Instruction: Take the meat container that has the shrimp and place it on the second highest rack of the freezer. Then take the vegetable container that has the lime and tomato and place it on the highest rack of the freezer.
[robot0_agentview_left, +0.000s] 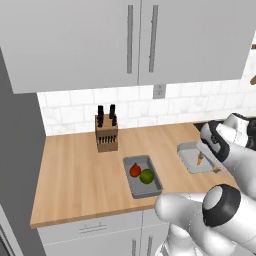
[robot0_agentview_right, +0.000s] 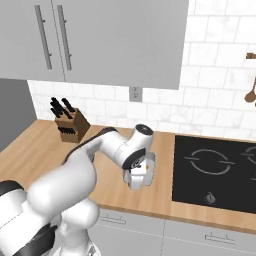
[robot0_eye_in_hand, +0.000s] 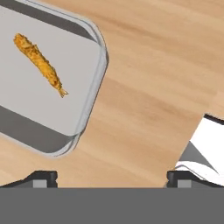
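The meat container (robot0_eye_in_hand: 65, 113), a shallow grey tray, lies on the wooden counter with the thin orange shrimp (robot0_eye_in_hand: 39, 64) inside it. In the left base view this tray (robot0_agentview_left: 186, 150) sits at the right, with the shrimp (robot0_agentview_left: 200, 159) partly behind my hand. My gripper (robot0_eye_in_hand: 112, 179) is open, its fingertips (robot0_eye_in_hand: 41, 178) wide apart. It hovers over bare counter just off the tray's corner and holds nothing. It stands low over the counter (robot0_agentview_right: 136, 181). The vegetable container (robot0_agentview_left: 131, 186) holds the red tomato (robot0_agentview_left: 135, 170) and the green lime (robot0_agentview_left: 146, 176) side by side.
A knife block (robot0_agentview_left: 106, 132) stands against the tiled wall behind the vegetable container. A black cooktop (robot0_agentview_right: 215, 170) fills the counter to the right of my hand. Upper cabinets (robot0_agentview_left: 135, 40) hang overhead. A tall grey panel (robot0_agentview_left: 15, 150) closes the counter's left end.
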